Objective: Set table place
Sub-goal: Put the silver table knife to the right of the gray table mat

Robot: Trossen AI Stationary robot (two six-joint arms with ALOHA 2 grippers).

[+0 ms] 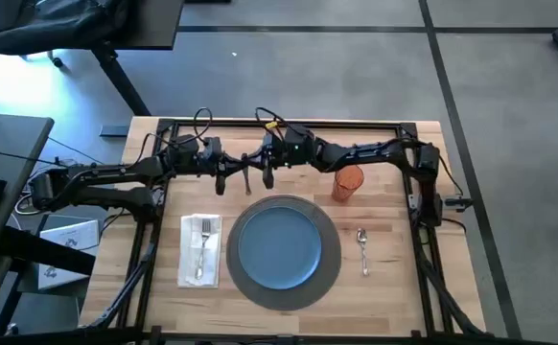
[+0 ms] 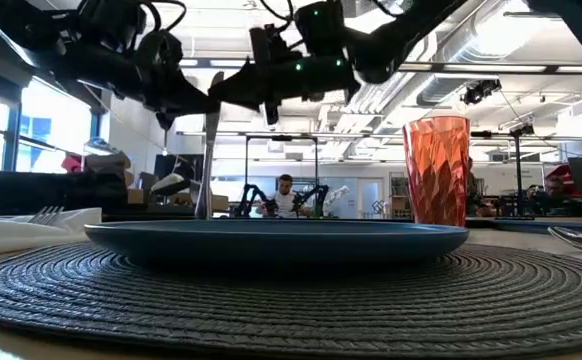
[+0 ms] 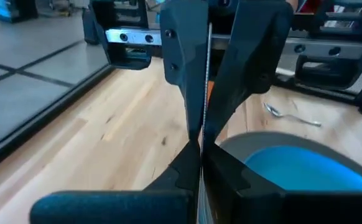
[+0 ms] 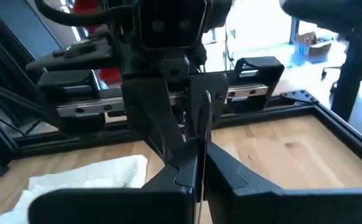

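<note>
A silver knife (image 2: 210, 150) hangs upright above the table (image 1: 394, 287), just beyond the far rim of the blue plate (image 1: 279, 244). The plate lies on the round dark woven place (image 1: 284, 299). My left gripper (image 1: 240, 171) reaches in from the left and my right gripper (image 1: 258, 169) from the right. They meet tip to tip, both shut on the knife. In both wrist views the knife (image 3: 206, 81) shows edge-on as a thin line between the fingers. Its lower end is hidden behind the plate in the low view. My left gripper pinches the knife's flat faces (image 3: 204, 134) between its two fingers, near the knife's upper end. The fingers lie level, coming from the table's left, across the knife. The knife hangs upright below the hold. My right gripper pinches the same knife by its flat faces (image 4: 204, 146) between its two fingers, close to the left gripper's hold. Its fingers lie level, coming from the table's right, across the knife. The knife stays upright in the hold.
An orange faceted cup (image 1: 347, 182) stands right of the grippers, beyond the plate. A white napkin (image 1: 200, 251) with a fork on it lies left of the place. A spoon (image 1: 363, 249) lies to its right. A black frame (image 1: 289, 123) runs along the far edge.
</note>
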